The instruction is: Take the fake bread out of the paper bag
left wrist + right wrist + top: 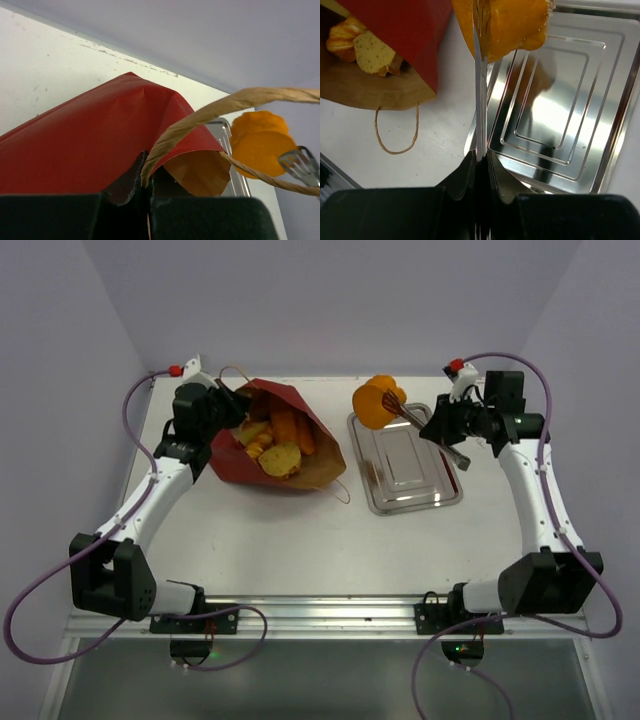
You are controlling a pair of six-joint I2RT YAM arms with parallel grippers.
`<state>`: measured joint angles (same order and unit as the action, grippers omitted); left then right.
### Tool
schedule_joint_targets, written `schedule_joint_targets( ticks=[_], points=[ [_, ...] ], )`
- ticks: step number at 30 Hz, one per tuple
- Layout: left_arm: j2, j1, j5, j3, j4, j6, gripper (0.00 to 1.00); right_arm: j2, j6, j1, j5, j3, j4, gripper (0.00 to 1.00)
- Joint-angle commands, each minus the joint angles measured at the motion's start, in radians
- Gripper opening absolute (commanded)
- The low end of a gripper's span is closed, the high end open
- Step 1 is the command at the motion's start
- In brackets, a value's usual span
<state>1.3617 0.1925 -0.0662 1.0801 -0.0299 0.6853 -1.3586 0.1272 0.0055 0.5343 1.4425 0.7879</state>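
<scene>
The paper bag [232, 465] lies sideways, mouth toward the tray [410, 475], loaves [285, 425] inside pointing near to far, the left gripper [232, 408] pinching its rim, and to the right the right gripper [440, 428] squeezes tongs [412, 416] holding a bun [375, 403] above the tray's far corner.

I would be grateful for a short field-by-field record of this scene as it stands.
left gripper: shut on the rim of the paper bag
right gripper: shut on metal tongs
tongs: gripping an orange bun
bun: in the air over the far-left corner of the steel tray
bag: lying open on the table, more bread pieces inside
</scene>
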Motion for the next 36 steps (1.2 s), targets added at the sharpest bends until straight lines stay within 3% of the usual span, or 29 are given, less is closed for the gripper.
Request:
schedule_joint_targets(
  ticks=[1, 17, 31, 36],
  points=[
    [-0.047, -0.014, -0.053, 0.027, -0.035, -0.044, 0.00, -0.043, -0.119, -0.067, 0.151, -0.050, -0.180, 0.00],
    [-0.064, -0.034, -0.112, 0.009, -0.019, -0.089, 0.00, -0.350, -0.383, -0.269, 0.372, -0.083, -0.338, 0.00],
    [-0.062, -0.042, -0.126, 0.006, -0.022, -0.089, 0.00, -0.442, -0.468, -0.363, 0.438, -0.120, -0.378, 0.00],
    [-0.062, -0.042, -0.129, 0.007, -0.019, -0.087, 0.00, -0.451, -0.466, -0.384, 0.449, -0.122, -0.378, 0.17]
  ],
)
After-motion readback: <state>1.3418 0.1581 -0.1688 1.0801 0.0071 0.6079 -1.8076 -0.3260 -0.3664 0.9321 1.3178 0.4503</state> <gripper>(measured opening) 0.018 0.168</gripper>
